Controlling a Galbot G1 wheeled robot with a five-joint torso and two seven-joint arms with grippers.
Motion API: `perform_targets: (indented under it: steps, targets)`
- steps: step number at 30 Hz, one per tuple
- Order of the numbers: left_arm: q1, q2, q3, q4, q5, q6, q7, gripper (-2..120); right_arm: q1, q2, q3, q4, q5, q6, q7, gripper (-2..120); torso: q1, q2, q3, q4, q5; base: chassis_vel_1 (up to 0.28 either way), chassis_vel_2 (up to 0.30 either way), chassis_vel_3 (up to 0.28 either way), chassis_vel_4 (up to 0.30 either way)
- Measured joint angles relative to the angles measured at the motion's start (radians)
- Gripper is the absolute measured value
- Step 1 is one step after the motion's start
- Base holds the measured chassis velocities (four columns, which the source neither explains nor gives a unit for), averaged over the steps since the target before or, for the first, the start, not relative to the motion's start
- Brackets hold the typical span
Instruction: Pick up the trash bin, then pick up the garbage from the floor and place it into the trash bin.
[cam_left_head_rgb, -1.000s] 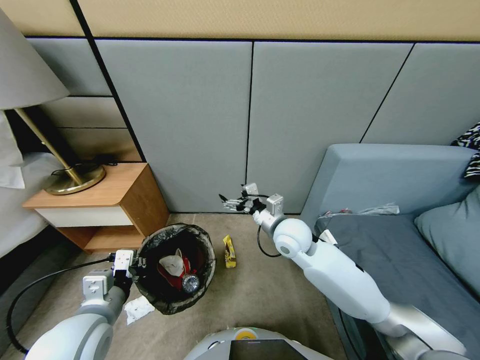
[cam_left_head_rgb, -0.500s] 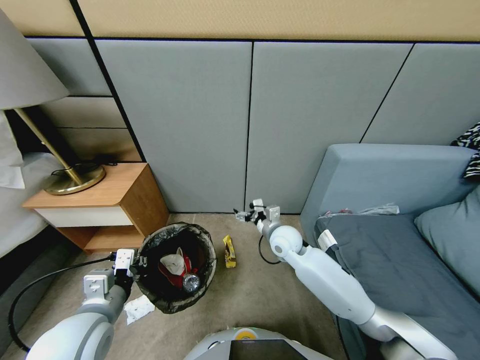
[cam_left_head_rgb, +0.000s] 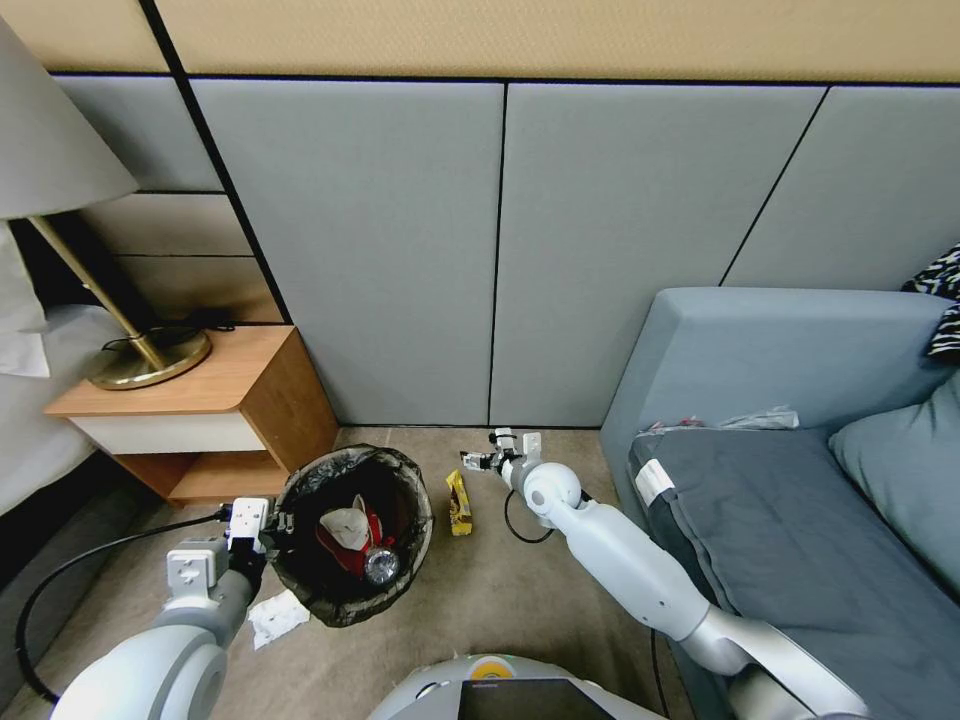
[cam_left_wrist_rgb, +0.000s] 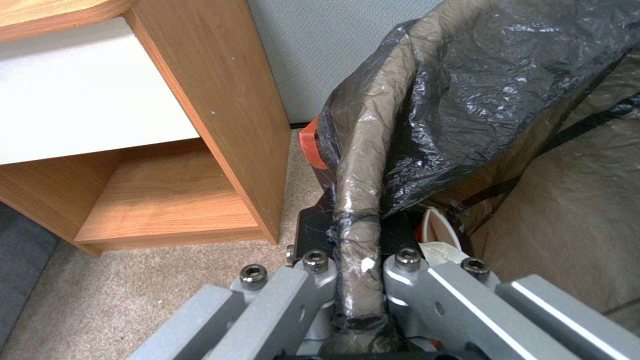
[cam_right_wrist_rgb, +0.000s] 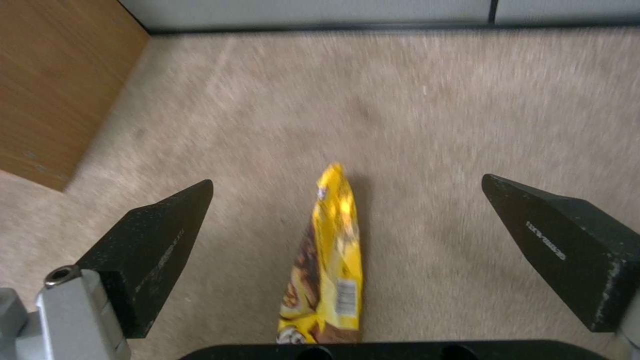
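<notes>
Head view, left to right. At far left a lamp (cam_left_head_rgb: 60, 150) stands on the wooden nightstand (cam_left_head_rgb: 190, 400). Below it, my left gripper (cam_left_head_rgb: 272, 528) is clamped on the rim of the trash bin (cam_left_head_rgb: 350, 535); in the left wrist view its fingers (cam_left_wrist_rgb: 300, 295) pinch the rolled edge of the black bag (cam_left_wrist_rgb: 467, 100) between them. The bin sits beside the nightstand, and inside it I see a red-and-white carton (cam_left_head_rgb: 350, 530) and a small bottle (cam_left_head_rgb: 381, 565). A crumpled white tissue (cam_left_head_rgb: 275, 617) lies on the carpet (cam_left_head_rgb: 520, 590) just beside the bin, near my left arm. To the right of the bin a yellow snack wrapper (cam_left_head_rgb: 459, 503) lies on the carpet. My right gripper (cam_left_head_rgb: 478, 461) hovers just above the wrapper's far end; in the right wrist view its jaws are spread wide, with the wrapper (cam_right_wrist_rgb: 330, 255) lying between them, untouched. At far right is a grey sofa (cam_left_head_rgb: 800, 500).
</notes>
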Motion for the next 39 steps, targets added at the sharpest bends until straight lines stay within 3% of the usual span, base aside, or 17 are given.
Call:
perform_targets:
  steps: [20,39]
  targets:
    - [0.001,-0.001,0.0,0.0,0.002,0.0,-0.001,1,0.002,0.076,-0.03,-0.123,-0.056,0.01,-0.055,100,0.0,0.0,0.0,0.0001,0.0,0.0,0.0,0.0,0.0]
    - [-0.005,0.004,0.0,0.0,0.003,0.0,-0.001,1,0.045,0.184,-0.039,-0.396,-0.241,0.077,-0.099,100,0.0,0.0,0.0,0.0001,0.0,0.0,0.0,0.0,0.0]
